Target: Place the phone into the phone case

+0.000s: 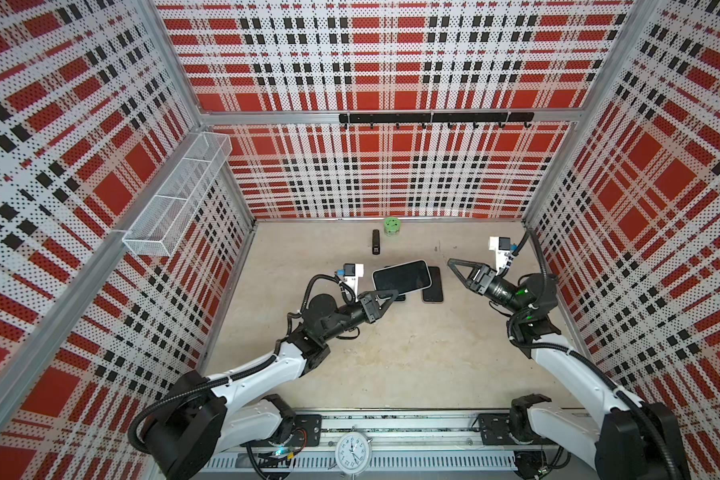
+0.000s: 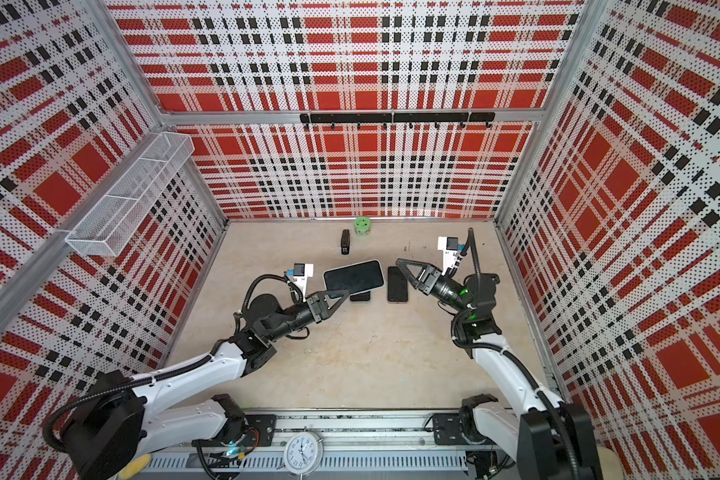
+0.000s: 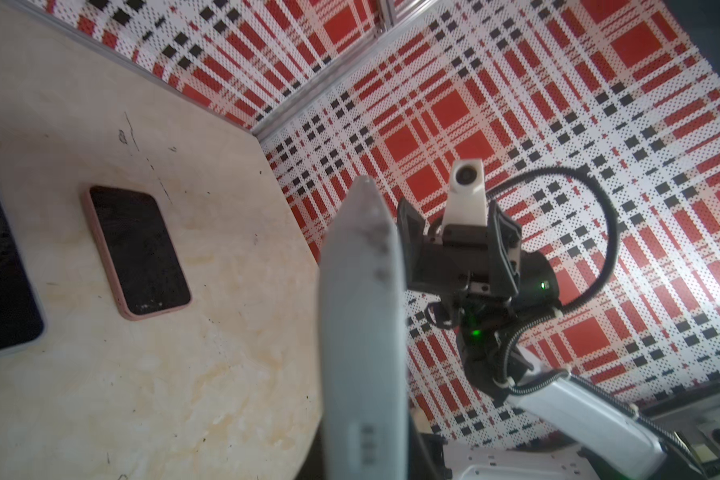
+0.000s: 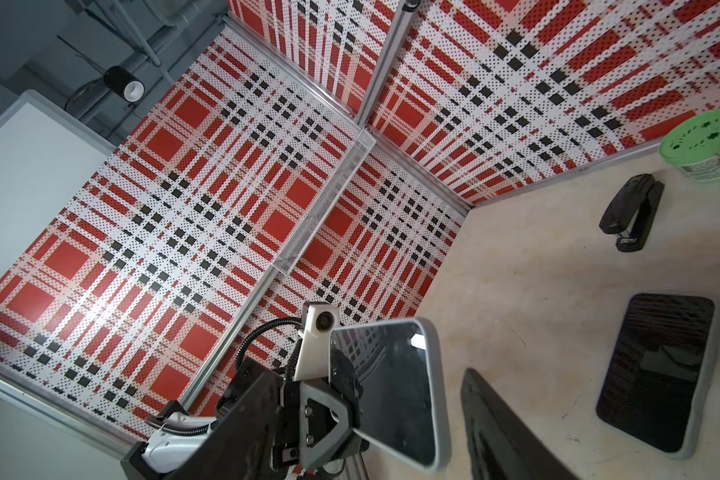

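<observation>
Fingers of the left arm [image 4: 321, 422] clench the near left corner of the grey-rimmed phone [image 1: 400, 275], holding it tilted above the table's [image 1: 391, 365] middle, probably to present it to the released, empty right fingers [image 3: 506, 249], while a pink-rimmed phone [image 1: 432, 286] lies just right.

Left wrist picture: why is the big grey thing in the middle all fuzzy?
In the left wrist view the held phone is close to the lens, so it blurs, while the pink-edged phone on the table looks sharp; in the right wrist view its shiny screen mirrors the plaid wall, with one bright glare spot.
</observation>
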Tool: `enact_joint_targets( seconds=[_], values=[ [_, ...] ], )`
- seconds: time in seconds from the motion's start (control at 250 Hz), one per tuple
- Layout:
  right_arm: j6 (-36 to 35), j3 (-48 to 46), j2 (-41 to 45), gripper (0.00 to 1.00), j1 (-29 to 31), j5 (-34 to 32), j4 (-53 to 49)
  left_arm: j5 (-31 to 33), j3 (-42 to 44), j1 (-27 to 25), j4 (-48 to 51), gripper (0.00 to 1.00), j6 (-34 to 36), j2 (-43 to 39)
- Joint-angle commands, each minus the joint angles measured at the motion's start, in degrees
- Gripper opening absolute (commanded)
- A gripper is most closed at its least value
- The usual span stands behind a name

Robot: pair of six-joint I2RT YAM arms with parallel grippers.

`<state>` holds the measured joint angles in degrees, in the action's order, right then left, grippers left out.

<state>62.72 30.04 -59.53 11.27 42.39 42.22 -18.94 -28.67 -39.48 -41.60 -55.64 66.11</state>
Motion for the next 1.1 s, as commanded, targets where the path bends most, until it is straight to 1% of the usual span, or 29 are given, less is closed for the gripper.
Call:
enact_joint_targets(
  seconds=[0.0,0.132,0.248,0.328,0.432,0.56,0.72,0.824,0.904,0.985,1.101],
  values=[
    [2.9,-5.0,2.1,0.70,1.2,-7.8,3.1,8.1,-2.2,-1.5,-6.4,0.00,2.5,-1.0],
    [3.3,-6.8,3.3,0.71,6.1,-13.7,5.7,12.1,-4.0,-4.2,-9.6,0.00,3.0,1.5],
    [2.0,-6.0,1.4,0.74,11.0,-17.9,8.2,13.8,-5.6,-5.9,-13.3,0.00,2.6,4.5],
    [2.7,-5.5,-1.4,0.75,12.5,-19.0,11.5,14.2,-6.5,-7.1,-16.4,0.00,2.1,6.4],
    [4.9,-5.5,-5.6,0.75,13.4,-19.8,19.0,14.8,-7.6,-8.5,-18.9,0.00,1.8,8.6],
    [6.5,-4.3,-9.7,0.71,13.8,-19.8,24.2,14.7,-8.6,-10.0,-20.9,0.00,0.9,11.1],
    [6.4,-1.9,-12.3,0.62,13.9,-18.7,26.1,14.0,-9.5,-11.2,-22.2,0.00,-0.2,13.1],
    [5.2,-0.3,-12.7,0.53,13.9,-18.5,25.2,14.0,-9.7,-11.7,-22.8,0.00,-0.6,13.6],
    [4.8,1.2,-13.3,0.45,13.9,-17.8,24.6,13.9,-9.8,-11.8,-23.5,0.00,-1.2,14.2],
    [5.0,2.2,-14.0,0.34,13.9,-17.4,24.9,13.6,-10.0,-11.8,-24.4,0.00,-1.9,14.8],
    [4.9,2.8,-14.2,0.21,13.9,-17.5,24.7,13.3,-10.2,-11.8,-25.0,0.00,-2.6,15.3]
  ],
)
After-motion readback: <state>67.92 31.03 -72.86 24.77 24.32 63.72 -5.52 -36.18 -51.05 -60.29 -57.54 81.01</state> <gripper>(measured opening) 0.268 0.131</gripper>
